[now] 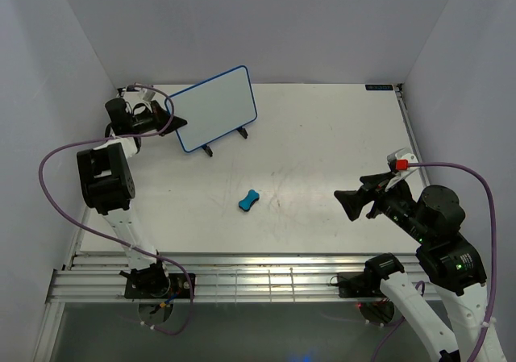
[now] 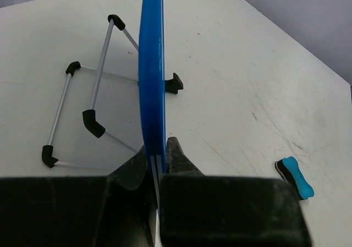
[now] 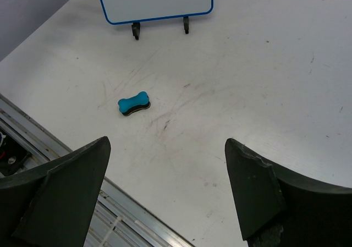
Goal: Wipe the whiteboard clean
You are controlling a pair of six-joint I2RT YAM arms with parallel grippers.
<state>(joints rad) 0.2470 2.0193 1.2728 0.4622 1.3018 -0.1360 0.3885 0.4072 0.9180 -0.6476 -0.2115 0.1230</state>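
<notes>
Gripping the whiteboard [image 1: 216, 109] by its left edge, my left jaws are closed on the blue frame. The left wrist view shows this edge-on, plus the wire stand [image 2: 82, 115] behind the whiteboard, whose legs the top view hides. The whiteboard stands propped at the tabletop's [image 1: 322, 136] far left, face blank. My right jaws hang spread wide, empty, well right of the whiteboard. The blue eraser [image 1: 249, 201] lies in front of the whiteboard, apart.

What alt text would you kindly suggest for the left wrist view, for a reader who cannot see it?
The left gripper is shut on the near edge of the blue-framed whiteboard, seen edge-on and upright on its wire stand. A small blue eraser lies on the white table at lower right.
</notes>
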